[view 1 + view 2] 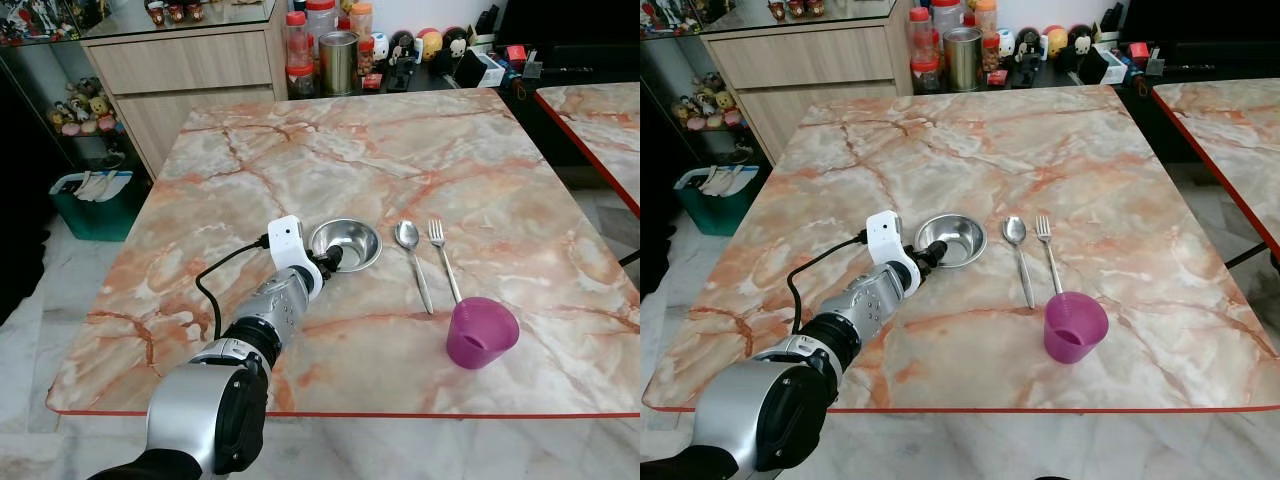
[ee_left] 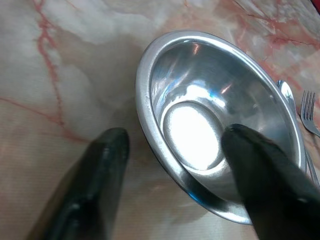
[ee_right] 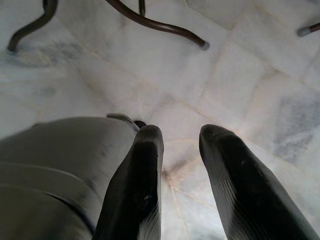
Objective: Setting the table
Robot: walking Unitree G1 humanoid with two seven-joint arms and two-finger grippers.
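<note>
A: Item one, bowl. Steel, upright, near the middle of the table, left of the spoon, fork and cup.

B: And your left pincer?

A: Spread, straddling the bowl's near rim: one finger over the inside, the other outside on the marble. Nothing is pinched yet.

B: Hazards?

A: Entry one: the rim is thin, rounded and slick. If you close too high, it will likely squirt out and the bowl will spin or tip. Entry two: the spoon lies just beside the bowl. Push the bowl right and you will probably knock the spoon into the fork. Entry three: the cup stands close to the front edge, so a wide swing could send it off.

B: Right pincer?

A: Idle, hanging over the floor, fingers a little apart, holding nothing.
</note>
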